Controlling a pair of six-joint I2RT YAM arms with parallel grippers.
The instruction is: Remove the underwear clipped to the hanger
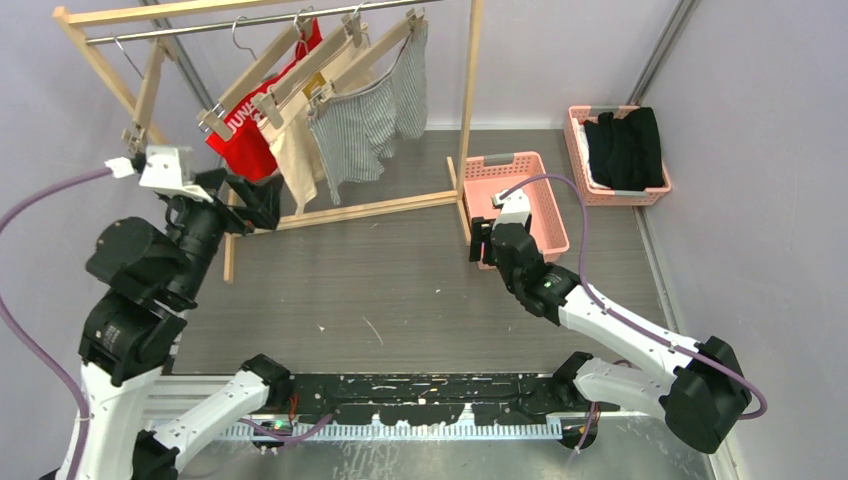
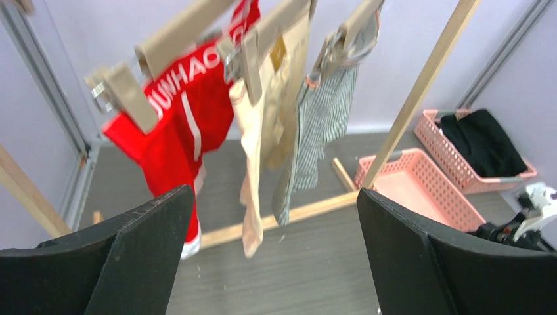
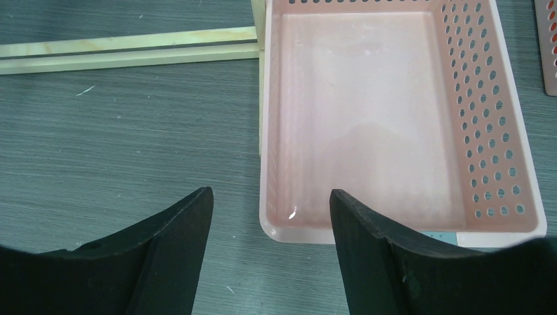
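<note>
Three shorts hang clipped to wooden hangers [image 1: 262,72] on a wooden rack [image 1: 470,110]: red with white lettering [image 1: 245,140], cream-beige [image 1: 295,160], grey pinstriped [image 1: 365,125]. The left wrist view shows the red [image 2: 177,125], beige [image 2: 259,131] and striped [image 2: 322,125] shorts hanging ahead of the fingers. My left gripper [image 1: 262,203] is open and empty, just below and left of the red shorts. My right gripper [image 1: 481,243] is open and empty, at the near left corner of the empty pink basket [image 1: 545,205], which also shows in the right wrist view [image 3: 525,197].
A second pink basket [image 1: 577,150] at the back right holds a black garment [image 1: 625,145]. The rack's base rail [image 1: 370,208] lies across the table; its right post stands beside the empty basket. Purple walls close in at left, back and right.
</note>
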